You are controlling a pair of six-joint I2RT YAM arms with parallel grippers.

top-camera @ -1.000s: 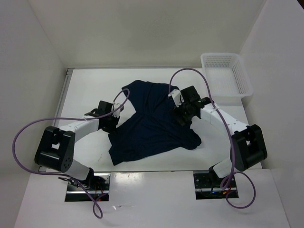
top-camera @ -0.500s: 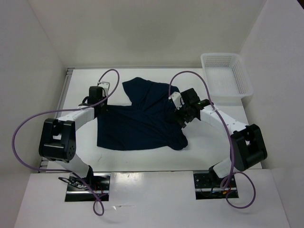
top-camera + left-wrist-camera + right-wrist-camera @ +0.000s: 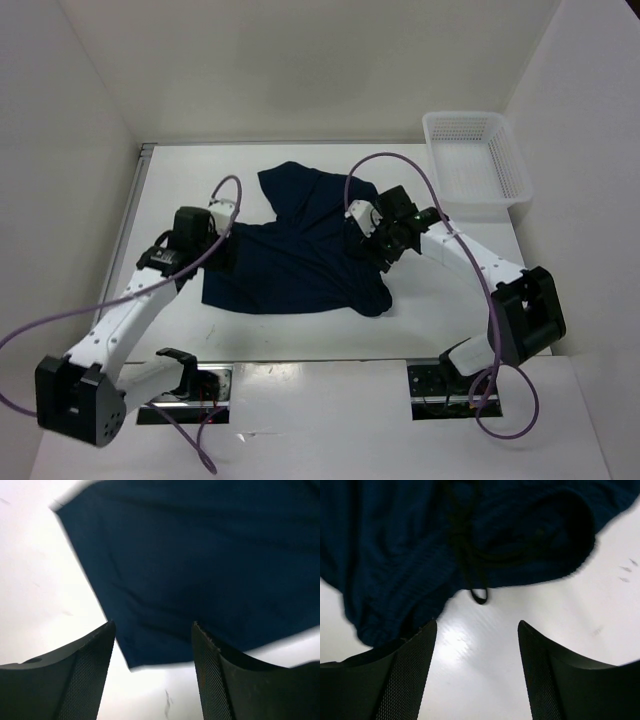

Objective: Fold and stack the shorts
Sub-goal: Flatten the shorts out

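Running off both wrist views, the shorts lie just beyond the left gripper and right gripper — both spread, empty.

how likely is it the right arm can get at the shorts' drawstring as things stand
Probably yes. The right gripper is open just short of the shorts. The drawstring loop lies past their edge on the bare table, straight ahead of it, with nothing in between.
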